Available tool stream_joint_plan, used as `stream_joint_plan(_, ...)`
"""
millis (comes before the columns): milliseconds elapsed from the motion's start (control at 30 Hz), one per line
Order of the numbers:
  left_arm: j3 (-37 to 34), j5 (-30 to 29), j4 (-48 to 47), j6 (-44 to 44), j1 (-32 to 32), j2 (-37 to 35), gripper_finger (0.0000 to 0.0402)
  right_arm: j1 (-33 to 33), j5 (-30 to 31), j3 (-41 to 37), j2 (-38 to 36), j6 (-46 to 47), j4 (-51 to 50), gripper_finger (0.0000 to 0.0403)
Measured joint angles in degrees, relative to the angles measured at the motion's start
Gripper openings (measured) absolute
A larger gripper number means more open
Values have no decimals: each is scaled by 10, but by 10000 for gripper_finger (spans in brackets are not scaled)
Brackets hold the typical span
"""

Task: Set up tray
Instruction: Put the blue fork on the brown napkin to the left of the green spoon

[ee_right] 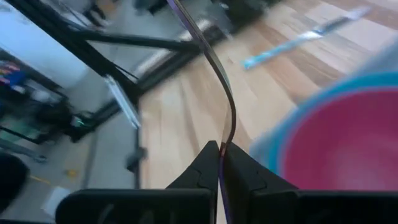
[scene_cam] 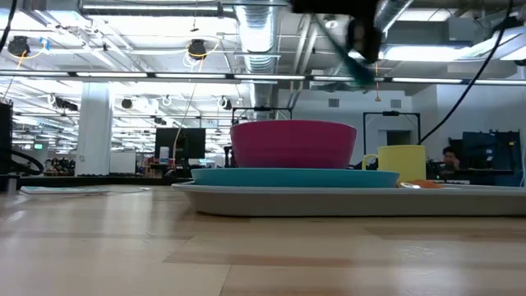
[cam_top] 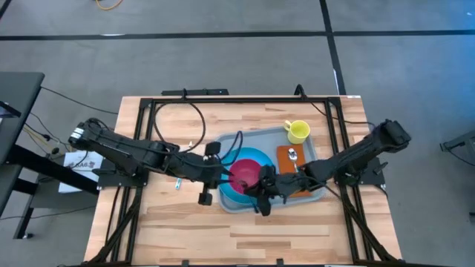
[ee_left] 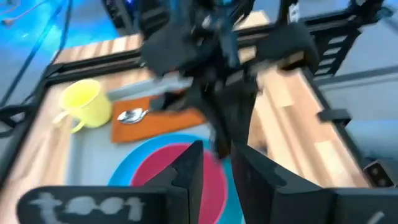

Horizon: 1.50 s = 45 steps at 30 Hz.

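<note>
A thin bent utensil (ee_right: 229,118) is pinched tight in the right gripper (ee_right: 221,155) beside the pink bowl (cam_top: 246,175). It should be lowered slowly and laid flat on the tray (cam_top: 261,137). The left gripper (ee_left: 216,163) is held a little open.

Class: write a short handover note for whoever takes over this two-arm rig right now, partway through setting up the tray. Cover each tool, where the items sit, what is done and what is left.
Left tool: open, empty, over the pink bowl.
Right tool: shut on a thin curved strip, probably a utensil, at the bowl's edge.
On the tray: blue plate with the bowl on it, yellow mug, and orange napkin with a spoon on it.
Off the tray: a small blue piece on the table.
Left to do: probably set down the held strip, then perhaps fetch the blue piece.
</note>
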Motion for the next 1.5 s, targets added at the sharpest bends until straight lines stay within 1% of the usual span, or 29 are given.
stream_joint_plan(67, 30, -22, -51, -1, -5, 0, 73, 13, 27, 0, -35, 16, -76, 1)
stream_joint_plan(133, 53, -46, -85, -4, -8, 0, 73, 27, 78, 0, -73, 47, -165, 1)
stream_joint_plan(200, 62, -62, -103, -14, -11, -1, 73, 47, 141, 0, -108, 103, -274, 1)
stream_joint_plan(267, 62, -66, -114, -23, -12, 0, 73, 60, 178, 0, -134, 170, -386, 1)
stream_joint_plan(333, 62, -64, -124, -26, -14, 0, 73, 69, 191, -9, -156, 239, -480, 1)
stream_joint_plan(400, 62, -65, -129, -29, -15, 2, 73, 68, 187, -39, -175, 292, -529, 1)
stream_joint_plan(433, 62, -64, -130, -30, -15, 3, 73, 64, 180, -61, -185, 313, -536, 1)
stream_joint_plan(500, 62, -64, -133, -30, -16, 4, 73, 50, 154, -107, -206, 328, -511, 1)
stream_joint_plan(567, 62, -64, -130, -30, -16, 4, 73, 32, 122, -161, -230, 325, -461, 1)
stream_joint_plan(667, 61, -64, -131, -30, -16, 4, 73, -4, 81, -240, -265, 304, -357, 1)
stream_joint_plan(733, 61, -64, -130, -30, -16, 4, 73, -32, 68, -285, -290, 287, -286, 1)
stream_joint_plan(833, 61, -64, -130, -30, -16, 4, 73, -75, 44, -331, -322, 260, -205, 1)
stream_joint_plan(933, 61, -64, -129, -30, -16, 4, 73, -114, -10, -348, -338, 228, -181, 2)
stream_joint_plan(1000, 61, -64, -129, -30, -16, 4, 73, -134, -28, -353, -335, 225, -181, 5)
stream_joint_plan(1233, 61, -64, -129, -33, -15, 4, 73, -184, -41, -355, -303, 212, -178, 28)
stream_joint_plan(1367, 61, -64, -131, -34, -15, 4, 73, -195, -68, -355, -300, 189, -177, 54)
stream_joint_plan(1500, 61, -64, -131, -35, -15, 4, 73, -196, -68, -355, -302, 189, -182, 79)
